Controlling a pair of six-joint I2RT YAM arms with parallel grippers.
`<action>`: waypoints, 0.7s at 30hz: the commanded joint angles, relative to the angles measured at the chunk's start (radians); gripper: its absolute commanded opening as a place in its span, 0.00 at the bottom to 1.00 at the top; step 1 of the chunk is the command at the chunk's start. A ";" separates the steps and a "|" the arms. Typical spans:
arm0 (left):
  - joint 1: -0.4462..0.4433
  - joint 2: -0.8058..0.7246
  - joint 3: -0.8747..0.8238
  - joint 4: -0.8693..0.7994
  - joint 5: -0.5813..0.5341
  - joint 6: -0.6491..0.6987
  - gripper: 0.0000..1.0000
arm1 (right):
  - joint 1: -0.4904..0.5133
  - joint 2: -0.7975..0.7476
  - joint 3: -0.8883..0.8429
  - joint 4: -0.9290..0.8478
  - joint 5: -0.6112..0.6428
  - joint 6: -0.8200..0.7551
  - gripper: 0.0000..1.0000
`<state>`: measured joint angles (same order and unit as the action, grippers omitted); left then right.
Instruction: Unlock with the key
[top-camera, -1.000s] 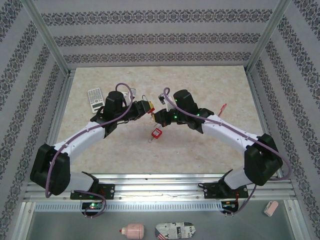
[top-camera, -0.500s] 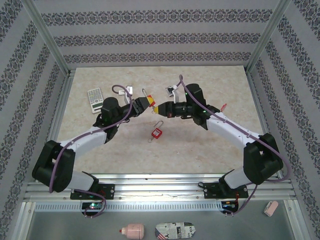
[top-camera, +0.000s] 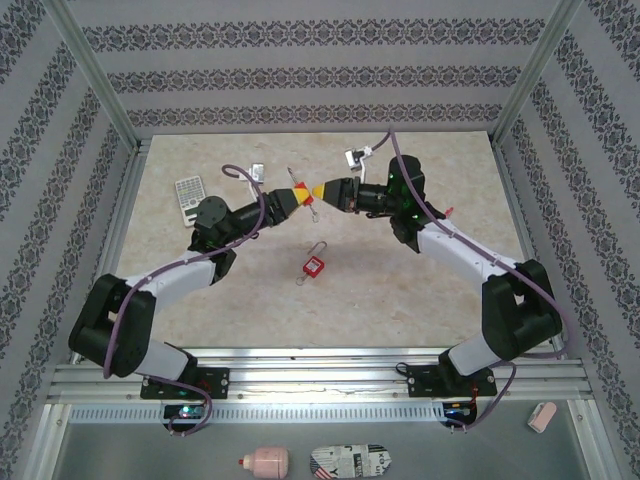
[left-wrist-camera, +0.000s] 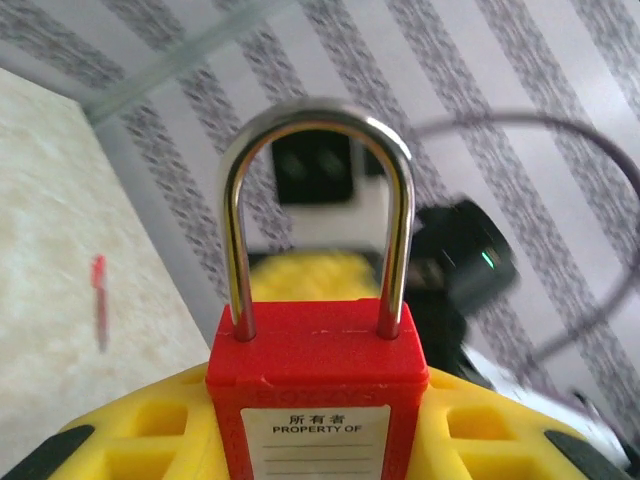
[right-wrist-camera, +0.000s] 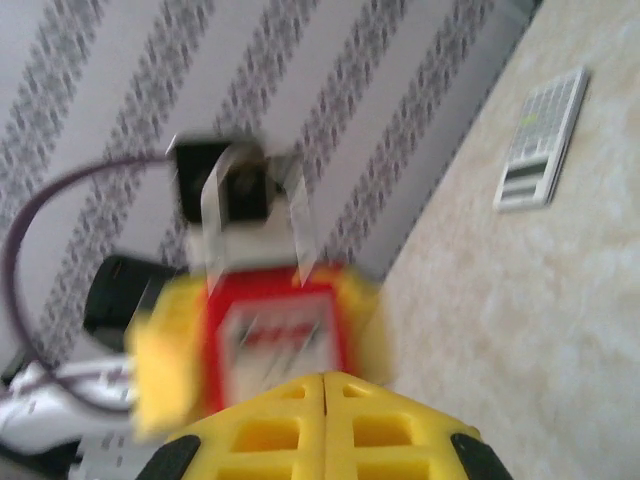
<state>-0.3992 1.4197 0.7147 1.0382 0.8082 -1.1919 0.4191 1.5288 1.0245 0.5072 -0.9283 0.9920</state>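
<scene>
Shows the left gripper (top-camera: 298, 193) clamped on the body of a red padlock (left-wrist-camera: 318, 385), with yellow fingers (left-wrist-camera: 140, 440) on either side, the steel shackle (left-wrist-camera: 315, 125) projecting past the fingertips and the label turned to the wrist camera. Holds the lock in mid-air, well above the table (top-camera: 250, 290), probably to give the opposite arm a free approach. Shows the right gripper (top-camera: 322, 192) fully shut and nearly tip to tip with the left, its yellow fingers (right-wrist-camera: 270, 425) pressed together just before the blurred lock; cannot tell whether a key sits between them. Leaves a second red padlock (top-camera: 314, 265) lying flat on the table between the arms, a calculator (top-camera: 188, 198) at far left and a red pen (top-camera: 446, 213) beside the right forearm, all apart from the work. Against the frame one second earlier: lifts both grippers higher and farther toward the back wall, levels both hands, and keeps the lying padlock, calculator and pen in place.
</scene>
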 joint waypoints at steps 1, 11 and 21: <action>-0.044 -0.077 0.062 0.014 0.169 0.082 0.00 | 0.000 0.034 0.059 0.145 0.044 0.079 0.00; 0.054 -0.160 0.095 -0.385 0.029 0.195 0.00 | -0.031 -0.084 0.035 -0.155 0.113 -0.151 0.27; 0.042 -0.196 0.367 -1.251 -0.250 0.382 0.00 | 0.143 -0.162 0.082 -0.570 0.360 -0.580 0.46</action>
<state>-0.3473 1.2564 1.0222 0.0578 0.6537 -0.8799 0.5224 1.3621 1.0832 0.0761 -0.6712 0.5797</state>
